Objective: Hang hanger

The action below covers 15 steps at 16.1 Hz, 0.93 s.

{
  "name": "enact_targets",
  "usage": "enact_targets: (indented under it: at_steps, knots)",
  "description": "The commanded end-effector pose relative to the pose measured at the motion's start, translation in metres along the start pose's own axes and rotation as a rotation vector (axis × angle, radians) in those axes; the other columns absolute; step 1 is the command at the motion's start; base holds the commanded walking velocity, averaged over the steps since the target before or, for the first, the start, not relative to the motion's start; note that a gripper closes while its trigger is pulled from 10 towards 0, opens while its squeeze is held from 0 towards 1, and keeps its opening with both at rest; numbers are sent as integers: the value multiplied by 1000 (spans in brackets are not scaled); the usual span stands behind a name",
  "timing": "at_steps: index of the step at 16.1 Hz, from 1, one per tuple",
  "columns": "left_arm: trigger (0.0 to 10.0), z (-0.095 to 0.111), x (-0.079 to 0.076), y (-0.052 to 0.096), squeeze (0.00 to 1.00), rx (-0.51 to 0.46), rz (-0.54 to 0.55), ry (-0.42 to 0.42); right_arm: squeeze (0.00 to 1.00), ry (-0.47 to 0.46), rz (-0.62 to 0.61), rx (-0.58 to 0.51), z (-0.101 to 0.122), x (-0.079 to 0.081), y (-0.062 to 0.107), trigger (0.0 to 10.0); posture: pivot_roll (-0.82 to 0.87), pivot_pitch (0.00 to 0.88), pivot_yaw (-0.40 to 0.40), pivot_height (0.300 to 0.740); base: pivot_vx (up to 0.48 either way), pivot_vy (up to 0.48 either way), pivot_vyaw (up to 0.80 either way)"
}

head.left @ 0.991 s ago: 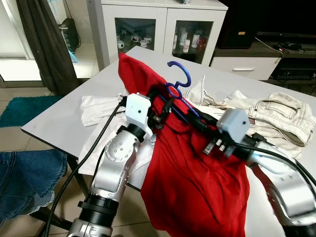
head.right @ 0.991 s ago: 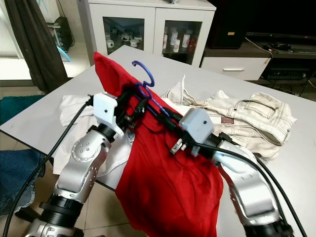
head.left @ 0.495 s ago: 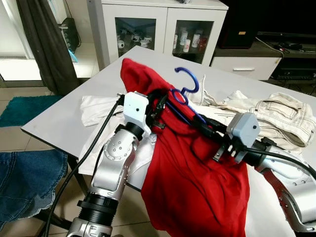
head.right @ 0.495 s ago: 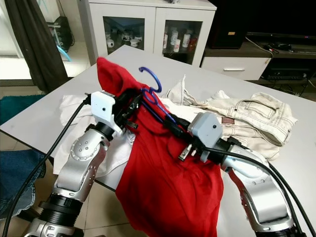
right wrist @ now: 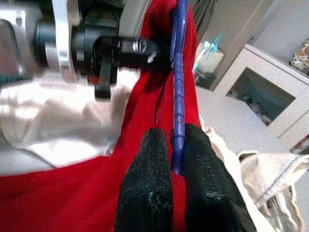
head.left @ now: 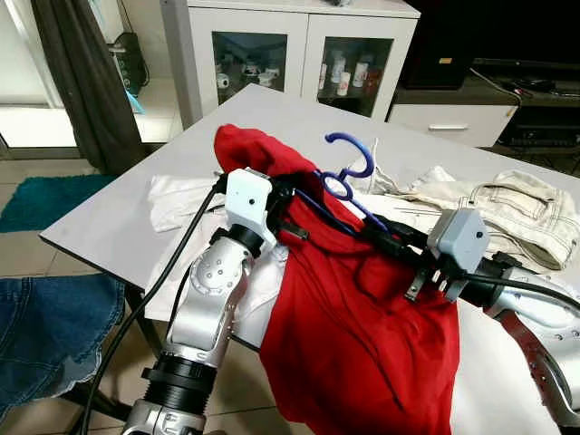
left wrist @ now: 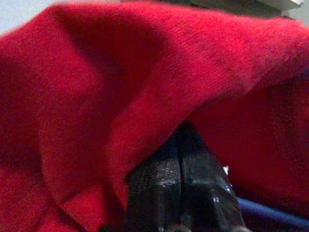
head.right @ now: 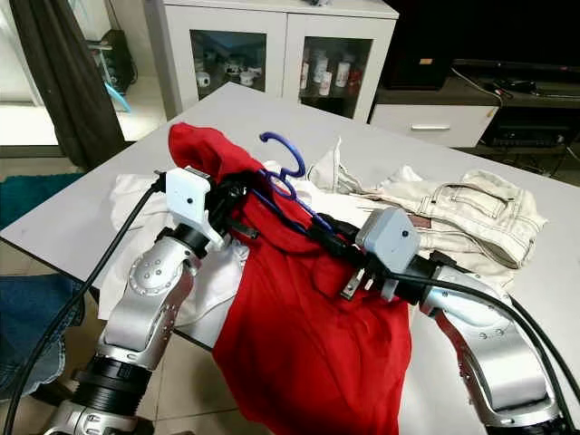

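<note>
- We are carrying the blue hanger (head.left: 349,177) above the table (head.left: 109,217), its hook pointing up and a little further toward our right than a second ago.
- Our right gripper (right wrist: 175,159) is clamping the hanger's blue arm between both fingers, and that arm has swung outward to our right.
- Our left gripper (left wrist: 179,169) is pinched tight on the red shirt (head.left: 362,335), with the fabric bunched over its closed fingers; the raised peak of cloth has slumped lower than before.
- We are judging that the shirt is spreading along the hanger, though its left shoulder looks crumpled rather than seated.
- The beige jeans (head.left: 517,213) and the white cloth (head.left: 177,195) are lying on the table behind.
- No rail is showing yet, so the hanging itself is remaining ahead.
</note>
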<state>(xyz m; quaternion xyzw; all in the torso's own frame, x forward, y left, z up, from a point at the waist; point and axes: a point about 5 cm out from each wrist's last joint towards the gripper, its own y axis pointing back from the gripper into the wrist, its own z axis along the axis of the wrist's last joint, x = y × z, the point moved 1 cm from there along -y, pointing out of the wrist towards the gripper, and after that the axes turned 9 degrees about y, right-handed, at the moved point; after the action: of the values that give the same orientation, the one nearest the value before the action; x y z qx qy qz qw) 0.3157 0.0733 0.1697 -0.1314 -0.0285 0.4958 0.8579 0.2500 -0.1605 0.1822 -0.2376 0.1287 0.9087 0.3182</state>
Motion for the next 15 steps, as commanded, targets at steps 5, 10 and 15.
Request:
enact_targets:
  at_steps: [5, 10, 15]
  knots:
    - [0, -1, -7, 0, 0, -7, -33, 18, 0, 73, 5, 135, -8, -8, -2, 10000, -49, 0, -41, 740, 0, 0, 0]
    - [0, -1, -7, 1, 0, -10, -25, 26, 0, 172, 18, 265, -28, -21, 24, 10000, -40, 0, -49, 740, 0, 0, 0]
    - [0, -2, -7, 2, 0, -3, -22, 29, 0, 215, -4, 300, -28, -40, 38, 10000, -44, 0, -47, 740, 0, 0, 0]
